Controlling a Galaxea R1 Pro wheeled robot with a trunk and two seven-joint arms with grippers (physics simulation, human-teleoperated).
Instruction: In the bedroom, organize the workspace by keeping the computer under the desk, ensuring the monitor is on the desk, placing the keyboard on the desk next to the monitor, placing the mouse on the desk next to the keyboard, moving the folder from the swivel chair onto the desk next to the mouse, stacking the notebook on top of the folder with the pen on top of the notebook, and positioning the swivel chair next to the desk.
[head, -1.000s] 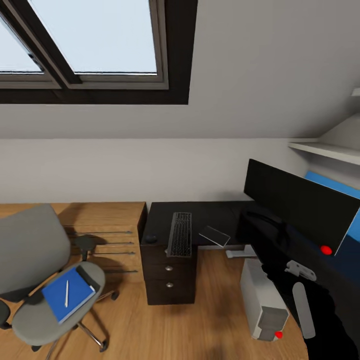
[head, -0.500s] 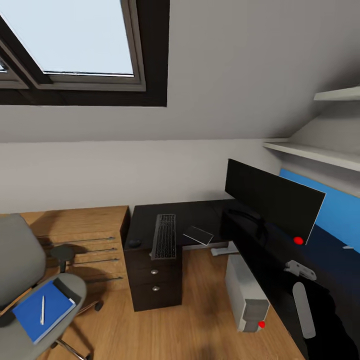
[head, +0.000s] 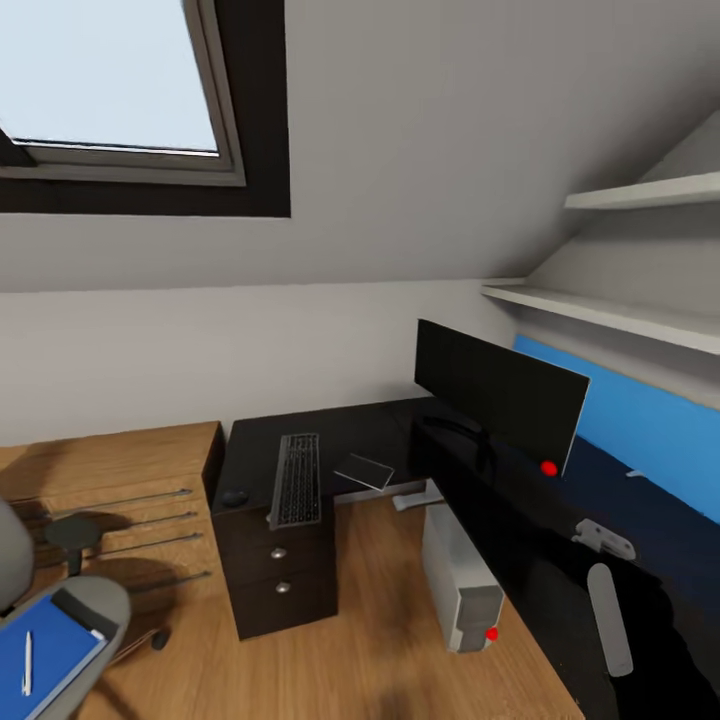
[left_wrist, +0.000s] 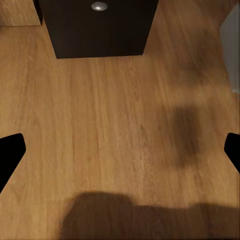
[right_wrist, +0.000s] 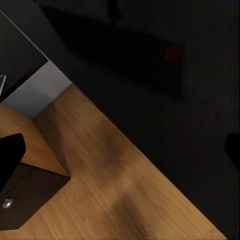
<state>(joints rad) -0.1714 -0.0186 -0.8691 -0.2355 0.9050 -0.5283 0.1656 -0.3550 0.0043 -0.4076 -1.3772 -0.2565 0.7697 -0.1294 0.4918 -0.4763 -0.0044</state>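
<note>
While both end effectors hang spread and empty, the black worktop (head: 380, 430) at frame centre carries the monitor (head: 497, 394), keyboard (head: 297, 479) and mouse (head: 236, 497). At lower left, the swivel chair (head: 95, 600) holds the blue folder (head: 50, 650) with the pen (head: 26, 663) on it. Thin and probably light, the folder suits an edge pinch. The computer (head: 462, 580) stands on the floor below.
</note>
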